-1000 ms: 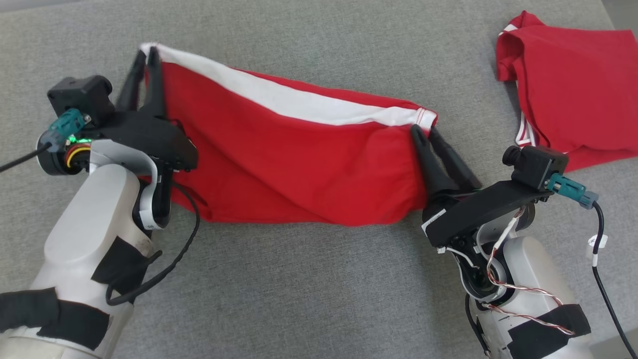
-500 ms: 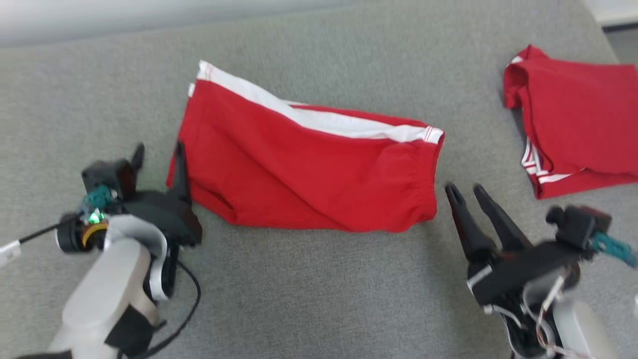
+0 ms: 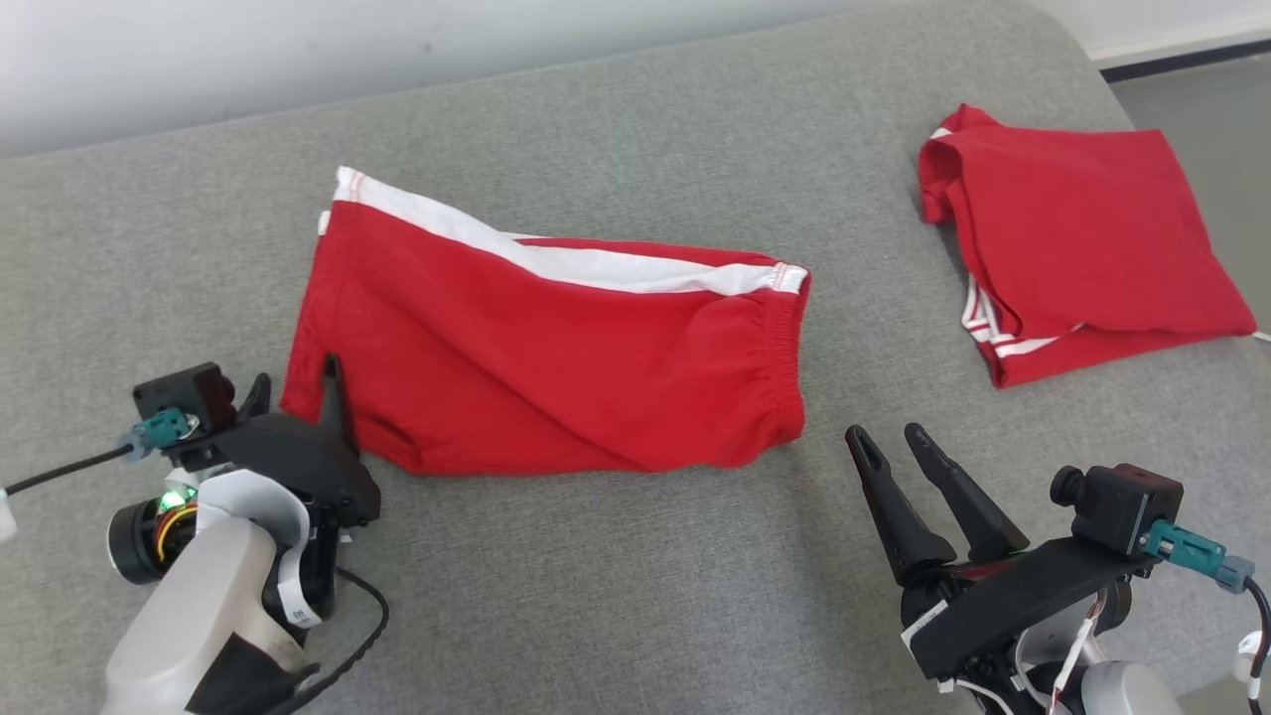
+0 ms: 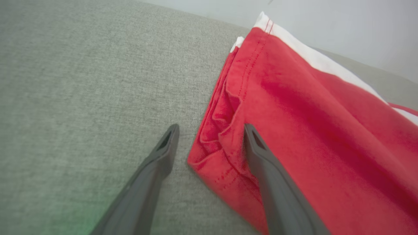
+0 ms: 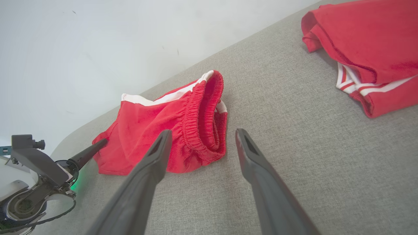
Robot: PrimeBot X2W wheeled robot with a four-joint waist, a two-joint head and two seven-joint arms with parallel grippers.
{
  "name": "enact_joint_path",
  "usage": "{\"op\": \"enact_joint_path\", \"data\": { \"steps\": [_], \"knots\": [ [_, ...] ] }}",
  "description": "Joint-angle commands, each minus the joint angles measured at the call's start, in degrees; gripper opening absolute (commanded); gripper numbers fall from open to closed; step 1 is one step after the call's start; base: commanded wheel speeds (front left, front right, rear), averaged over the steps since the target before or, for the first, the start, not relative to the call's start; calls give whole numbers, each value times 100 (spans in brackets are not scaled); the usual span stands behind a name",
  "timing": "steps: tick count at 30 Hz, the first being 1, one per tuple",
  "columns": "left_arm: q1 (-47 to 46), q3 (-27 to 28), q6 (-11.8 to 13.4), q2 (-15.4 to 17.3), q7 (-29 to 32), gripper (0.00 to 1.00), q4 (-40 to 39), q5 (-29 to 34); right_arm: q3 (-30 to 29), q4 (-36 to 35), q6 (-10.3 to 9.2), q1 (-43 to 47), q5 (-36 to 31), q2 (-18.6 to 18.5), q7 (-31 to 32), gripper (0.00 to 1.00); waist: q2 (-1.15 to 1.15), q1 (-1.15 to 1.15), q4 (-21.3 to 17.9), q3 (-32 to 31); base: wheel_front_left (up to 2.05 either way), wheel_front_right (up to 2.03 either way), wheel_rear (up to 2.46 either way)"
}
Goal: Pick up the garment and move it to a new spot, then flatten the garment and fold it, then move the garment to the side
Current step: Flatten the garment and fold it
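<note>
The garment (image 3: 556, 367), red shorts with a white side stripe, lies folded lengthwise on the grey cushion, elastic waistband to the right. My left gripper (image 3: 296, 372) stands open at its near left corner. In the left wrist view this gripper (image 4: 211, 127) straddles the hem edge of the garment (image 4: 310, 114), one finger over red cloth, the other over bare cushion. My right gripper (image 3: 885, 433) is open, a little short of the waistband end and holding nothing. The right wrist view has that gripper (image 5: 204, 131) pointing at the gathered waistband (image 5: 202, 111).
A second red garment (image 3: 1072, 238) lies folded at the far right, near the cushion's edge. The grey cushion (image 3: 596, 596) has bare room in front of the shorts. A white wall runs behind, and dark floor (image 3: 1192, 89) shows beyond the right corner.
Both grippers opened, let go of the garment's far corners and drew back toward me. The garment now rests flat. The head camera also shifted.
</note>
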Motion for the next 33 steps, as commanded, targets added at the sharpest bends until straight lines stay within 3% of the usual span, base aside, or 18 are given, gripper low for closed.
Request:
{"op": "enact_joint_path", "data": {
  "steps": [1,6,7,8,9,19,33],
  "knots": [
    [102,-18,-1,-44,83,100,58,-40,8,-17,-11,68,-55,27,15,100,0,1,-45,32,0,0,0],
    [250,-148,-119,-247,402,100,90,-176,-8,-44,-11,80,-106,48,13,100,0,1,-27,21,0,0,0],
    [278,-192,-157,-268,440,48,81,-173,-9,-48,-11,84,-116,45,8,100,0,1,-10,10,0,0,0],
    [290,-240,-212,-267,432,32,54,-133,-6,-53,-11,82,-129,47,8,100,0,1,3,0,0,0,0],
    [310,-278,-230,-264,409,0,30,-93,5,-61,-11,78,-130,49,15,100,0,1,19,-12,0,0,0],
    [602,-546,206,-50,-476,0,-194,526,20,-87,-11,109,-197,51,68,100,0,1,254,-198,0,0,0],
    [1756,-295,833,-314,-1096,0,-1000,391,-103,-141,-11,217,-290,30,183,100,0,1,563,-453,0,0,0]
  ]
}}
